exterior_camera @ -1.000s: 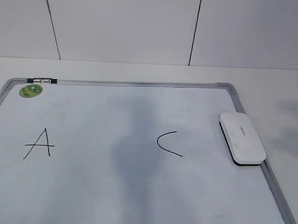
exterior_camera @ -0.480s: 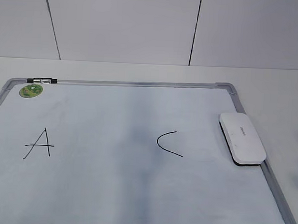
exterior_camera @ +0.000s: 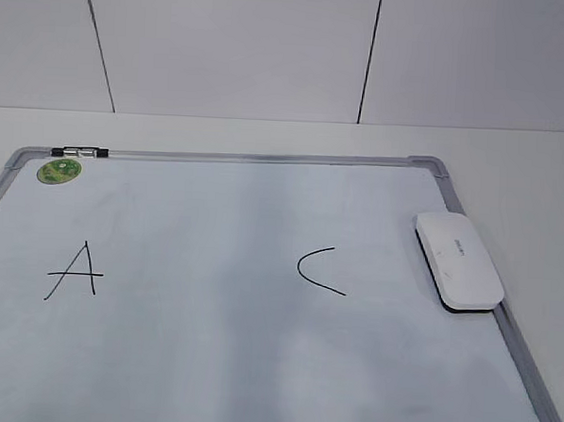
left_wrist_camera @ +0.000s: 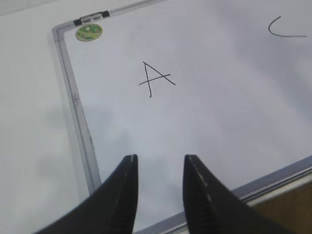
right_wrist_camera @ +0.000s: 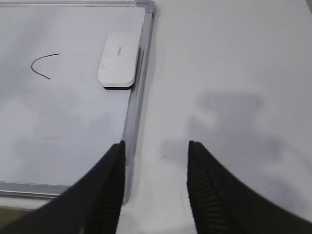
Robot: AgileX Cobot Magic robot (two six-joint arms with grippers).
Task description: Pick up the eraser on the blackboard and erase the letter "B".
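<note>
Lengthwise along board's right frame: eraser [exterior_camera: 457, 261]

The dark shadow across the middle of the blackboard [exterior_camera: 255, 361] is fading away — and the one on the table [exterior_camera: 548, 187] is vanishing too.

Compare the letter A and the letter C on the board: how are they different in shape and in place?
The letter A is made of straight strokes with a crossbar; the letter C is one open curve. The A sits on the left half of the blackboard, below the green sticker; the C sits right of the middle, close to the eraser. Both are thin black marker lines, similar in height.
</note>
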